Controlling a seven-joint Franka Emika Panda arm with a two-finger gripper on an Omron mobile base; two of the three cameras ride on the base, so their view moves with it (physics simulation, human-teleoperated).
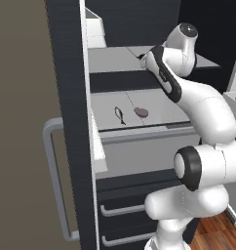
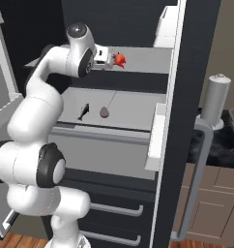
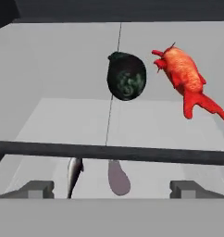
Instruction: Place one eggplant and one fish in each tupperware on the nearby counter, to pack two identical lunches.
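1. Open fridge is seen in both base views; its dark door [image 1: 66, 122] fills the left of the left base view, with a grey handle [image 1: 54, 176] at lower left
2. Gripper [image 2: 109, 59] is held at the upper shelf [image 2: 148, 60], upper centre of the right base view; jaws stand wide apart, nothing between them
3. In the hand view the two fingertips [image 3: 37, 189] sit at the bottom left and bottom right corners, well apart, gripping nothing
4. Red-orange fish [image 3: 185, 78] lies on the upper shelf, upper right of the hand view; in the right base view it is seen just right of the gripper
5. Dark eggplant [image 3: 127, 75] lies just left of that fish, upper centre of the hand view, not touching it
6. On the lower shelf [image 1: 159, 105] a dark slender fish [image 1: 119, 114] and a purplish eggplant [image 1: 141, 112] lie near each other, centre of the left base view
7. Tall grey cylinder [image 2: 216, 99] stands on the counter, right of the right base view
8. Tupperware location cannot be told
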